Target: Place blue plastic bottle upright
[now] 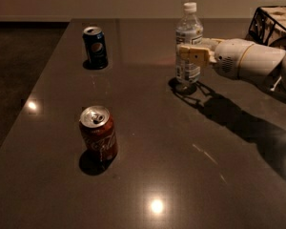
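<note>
The blue plastic bottle [188, 37] is clear with a white cap and a pale label. It stands upright at the table's far right-middle, with its base at or just above the dark tabletop [152, 128]. My gripper [192, 56] reaches in from the right on a white arm. It is shut on the bottle at label height, with one tan finger [189, 57] across the front of the bottle.
A dark blue Pepsi can [95, 46] stands at the far left. A red cola can [99, 135] stands at the near left. A wire basket [274, 25] sits at the far right behind my arm. The table's left edge drops to a dark floor.
</note>
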`<action>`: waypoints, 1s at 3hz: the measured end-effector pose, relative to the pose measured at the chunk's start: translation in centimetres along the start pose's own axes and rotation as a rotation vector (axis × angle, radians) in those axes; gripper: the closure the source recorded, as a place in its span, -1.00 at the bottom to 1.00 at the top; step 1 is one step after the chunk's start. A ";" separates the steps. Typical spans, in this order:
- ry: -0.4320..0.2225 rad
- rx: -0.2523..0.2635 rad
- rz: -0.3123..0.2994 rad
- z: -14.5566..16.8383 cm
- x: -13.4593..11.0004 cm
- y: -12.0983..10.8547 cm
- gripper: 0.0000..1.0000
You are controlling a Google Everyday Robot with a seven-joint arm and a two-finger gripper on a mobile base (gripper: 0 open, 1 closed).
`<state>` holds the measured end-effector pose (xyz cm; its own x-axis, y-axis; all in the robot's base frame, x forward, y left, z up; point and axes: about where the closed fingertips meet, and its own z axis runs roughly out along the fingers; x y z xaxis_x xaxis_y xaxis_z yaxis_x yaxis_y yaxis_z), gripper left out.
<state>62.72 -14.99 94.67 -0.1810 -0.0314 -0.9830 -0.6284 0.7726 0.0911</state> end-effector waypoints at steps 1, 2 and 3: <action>-0.041 -0.004 -0.019 -0.3 0.4 0.0 1.00; -0.062 -0.016 -0.032 -0.4 0.9 -0.2 1.00; -0.080 -0.035 -0.043 -0.5 1.2 -0.4 1.00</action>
<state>62.39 -15.63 93.56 -0.0929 -0.0118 -0.9956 -0.6607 0.7488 0.0528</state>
